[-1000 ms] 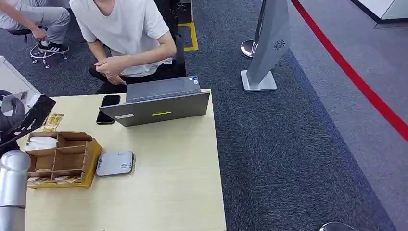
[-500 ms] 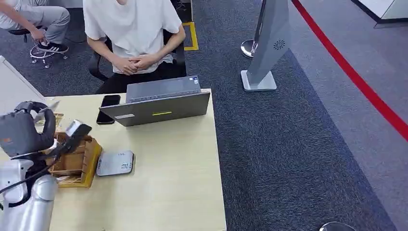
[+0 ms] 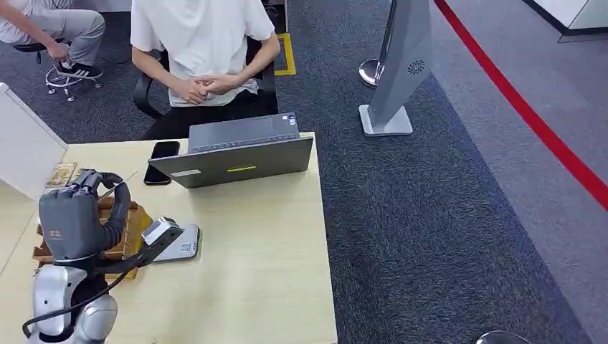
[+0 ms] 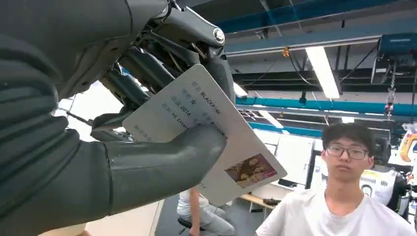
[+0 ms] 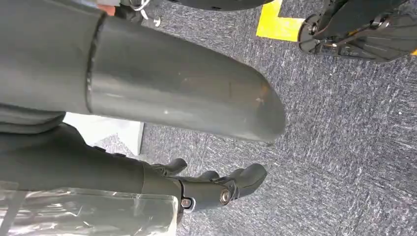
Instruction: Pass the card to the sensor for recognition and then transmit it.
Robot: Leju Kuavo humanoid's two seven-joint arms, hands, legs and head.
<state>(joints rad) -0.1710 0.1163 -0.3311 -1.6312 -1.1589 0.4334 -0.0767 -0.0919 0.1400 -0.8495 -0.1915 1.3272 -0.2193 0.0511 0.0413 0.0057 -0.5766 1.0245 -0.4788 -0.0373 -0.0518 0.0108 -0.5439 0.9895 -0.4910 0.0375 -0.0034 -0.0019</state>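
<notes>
My left hand (image 3: 79,215) is raised above the wooden box at the table's left. It pinches a white card (image 4: 206,130) between the thumb and the fingers. The card has printed text and a small photo at one corner. The grey-white sensor pad (image 3: 179,245) lies flat on the table just right of the hand, partly hidden by my wrist. My right hand (image 5: 172,93) hangs over dark carpet with its fingers (image 5: 216,189) apart from the thumb and nothing in them.
A wooden compartment box (image 3: 135,223) sits under my left hand. Behind it are a grey laptop (image 3: 240,154) and a black phone (image 3: 161,161). A person (image 3: 204,43) sits across the table. A white panel (image 3: 25,147) stands at the left; the table edge (image 3: 326,236) is on the right.
My left arm has swung in from the table's left edge, over the box, toward the sensor pad. The person across has sat up straight.
</notes>
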